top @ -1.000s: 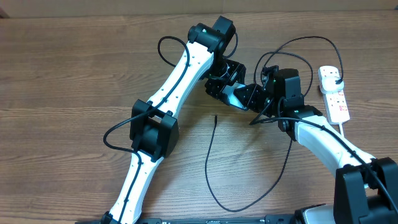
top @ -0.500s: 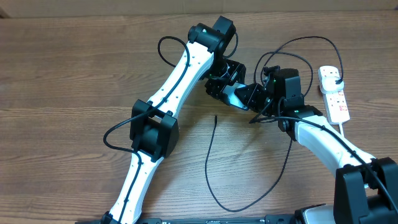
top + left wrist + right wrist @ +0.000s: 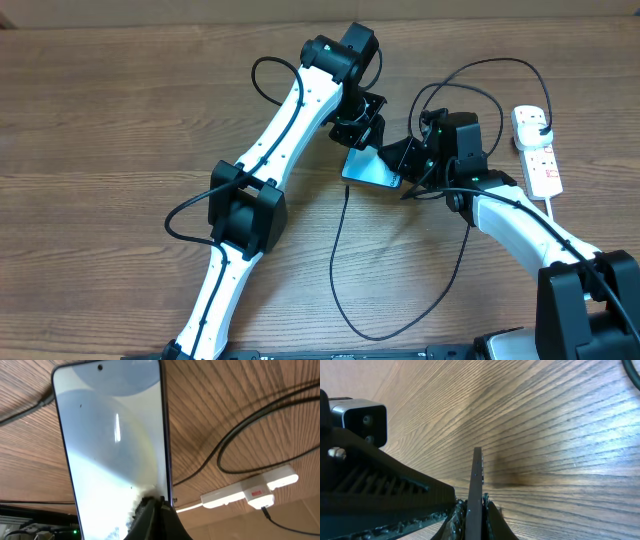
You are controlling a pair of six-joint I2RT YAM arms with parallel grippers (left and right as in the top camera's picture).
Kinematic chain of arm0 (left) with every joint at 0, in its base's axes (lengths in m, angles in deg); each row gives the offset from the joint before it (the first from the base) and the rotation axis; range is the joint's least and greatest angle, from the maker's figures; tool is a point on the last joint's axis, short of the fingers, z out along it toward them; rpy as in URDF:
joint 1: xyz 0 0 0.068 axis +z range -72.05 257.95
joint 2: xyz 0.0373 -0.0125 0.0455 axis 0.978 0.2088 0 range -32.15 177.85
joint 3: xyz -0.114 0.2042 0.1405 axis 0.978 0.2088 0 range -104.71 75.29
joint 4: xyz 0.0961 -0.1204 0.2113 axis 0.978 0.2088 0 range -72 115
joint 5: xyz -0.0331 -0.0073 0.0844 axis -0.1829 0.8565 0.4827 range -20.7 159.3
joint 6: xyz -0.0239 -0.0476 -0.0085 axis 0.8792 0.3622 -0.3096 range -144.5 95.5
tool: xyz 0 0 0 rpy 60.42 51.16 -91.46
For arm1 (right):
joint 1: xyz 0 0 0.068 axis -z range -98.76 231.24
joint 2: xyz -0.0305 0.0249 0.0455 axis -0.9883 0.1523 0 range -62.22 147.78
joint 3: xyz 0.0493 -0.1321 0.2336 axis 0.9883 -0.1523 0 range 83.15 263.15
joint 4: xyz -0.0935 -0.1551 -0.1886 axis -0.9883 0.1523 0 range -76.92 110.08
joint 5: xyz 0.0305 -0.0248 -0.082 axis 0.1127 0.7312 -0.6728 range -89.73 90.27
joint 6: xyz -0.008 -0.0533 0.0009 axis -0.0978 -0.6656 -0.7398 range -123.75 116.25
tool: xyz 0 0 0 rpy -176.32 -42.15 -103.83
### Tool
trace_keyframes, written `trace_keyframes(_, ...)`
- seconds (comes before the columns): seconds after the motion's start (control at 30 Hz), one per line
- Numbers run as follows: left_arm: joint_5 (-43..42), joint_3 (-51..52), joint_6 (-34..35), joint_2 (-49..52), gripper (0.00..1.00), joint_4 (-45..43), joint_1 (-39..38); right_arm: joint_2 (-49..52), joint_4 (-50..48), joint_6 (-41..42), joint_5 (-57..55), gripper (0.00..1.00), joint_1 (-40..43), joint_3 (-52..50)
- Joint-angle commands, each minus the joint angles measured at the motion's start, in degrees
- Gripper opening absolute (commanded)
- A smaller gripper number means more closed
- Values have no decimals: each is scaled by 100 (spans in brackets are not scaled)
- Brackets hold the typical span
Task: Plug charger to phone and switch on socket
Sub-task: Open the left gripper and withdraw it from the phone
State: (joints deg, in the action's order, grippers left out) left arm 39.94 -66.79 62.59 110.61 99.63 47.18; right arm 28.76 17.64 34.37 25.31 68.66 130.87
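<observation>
The phone shows its light blue screen, tilted just above the table at the centre. My right gripper is shut on its right end; in the right wrist view the phone stands edge-on between the fingers of this gripper. My left gripper sits just behind the phone, jaws together with nothing between them. In the left wrist view that gripper hangs before the bright screen of the phone. The charger connector tip lies loose on the table below the phone. The socket lies at the right.
The charger cable loops across the near table and back up to a black plug at the socket's far end. The left wrist view shows the socket and the cable loop. The left arm's camera housing is close by.
My left gripper has come off the phone, drawn back a little and shut. The phone now rests in the right gripper alone, with more of its screen showing.
</observation>
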Motion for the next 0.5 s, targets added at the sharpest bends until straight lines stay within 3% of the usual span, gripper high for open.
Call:
trace_keyframes(0.0, -63, -105, 37, -4, 4, 39, -76, -46, -125, -42, 48, 10, -22, 136)
trace_keyframes(0.47, -17, -105, 35, -4, 4, 39, -52, -46, -125, -42, 48, 9, -22, 136)
